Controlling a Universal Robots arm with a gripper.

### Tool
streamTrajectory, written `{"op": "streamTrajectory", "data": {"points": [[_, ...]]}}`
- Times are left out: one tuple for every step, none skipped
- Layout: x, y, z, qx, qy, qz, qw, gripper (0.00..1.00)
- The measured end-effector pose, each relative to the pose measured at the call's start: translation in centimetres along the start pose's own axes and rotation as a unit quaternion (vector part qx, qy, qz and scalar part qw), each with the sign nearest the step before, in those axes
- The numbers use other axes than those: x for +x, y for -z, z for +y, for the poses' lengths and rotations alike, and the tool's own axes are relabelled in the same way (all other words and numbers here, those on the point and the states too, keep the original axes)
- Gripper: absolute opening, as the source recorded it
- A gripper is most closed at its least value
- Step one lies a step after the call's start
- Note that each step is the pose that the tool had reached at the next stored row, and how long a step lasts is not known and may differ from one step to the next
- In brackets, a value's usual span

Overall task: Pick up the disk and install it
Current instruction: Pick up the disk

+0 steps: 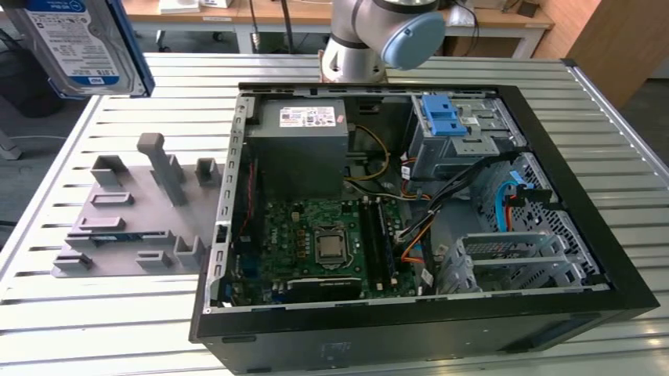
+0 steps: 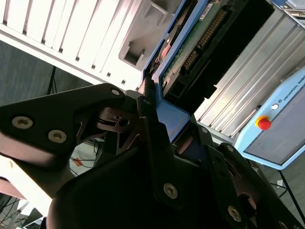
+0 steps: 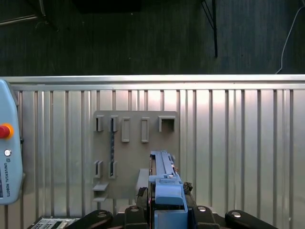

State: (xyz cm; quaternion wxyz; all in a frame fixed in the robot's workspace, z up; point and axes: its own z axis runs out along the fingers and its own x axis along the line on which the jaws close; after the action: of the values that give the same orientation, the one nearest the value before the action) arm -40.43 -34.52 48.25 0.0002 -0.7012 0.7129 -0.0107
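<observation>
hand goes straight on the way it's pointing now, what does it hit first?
Likely the grey slotted fixture on the ribbed table. The hand is shut on the disk, whose far end leads, so that would touch it first. Gap is hard to judge.

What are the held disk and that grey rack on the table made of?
Seemingly the disk is silvery bare metal with a glossy label and a blue frame, likely moulded plastic; the grey rack is matte, uniformly grey, probably plastic.

Slatted table [image 1: 99, 317] bears a grey fixture [image 1: 136, 227] and computer case [image 1: 397, 333].
</observation>
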Motion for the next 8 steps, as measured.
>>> {"op": "streamTrajectory", "data": {"points": [[0.01, 0.0, -0.08, 0.0, 0.0, 0.0, 1.0, 0.37], [0.02, -0.01, -0.17, 0.0, 0.0, 0.0, 1.0, 0.37], [0.03, -0.01, -0.24, 0.0, 0.0, 0.0, 1.0, 0.37], [0.04, -0.01, -0.32, 0.0, 0.0, 0.0, 1.0, 0.37], [0.05, -0.01, -0.4, 0.0, 0.0, 0.0, 1.0, 0.37], [0.06, -0.01, -0.49, 0.0, 0.0, 0.0, 1.0, 0.37], [0.07, -0.02, -0.59, 0.0, 0.0, 0.0, 1.0, 0.37], [0.08, -0.01, -0.69, 0.0, 0.0, 0.0, 1.0, 0.37]]}}
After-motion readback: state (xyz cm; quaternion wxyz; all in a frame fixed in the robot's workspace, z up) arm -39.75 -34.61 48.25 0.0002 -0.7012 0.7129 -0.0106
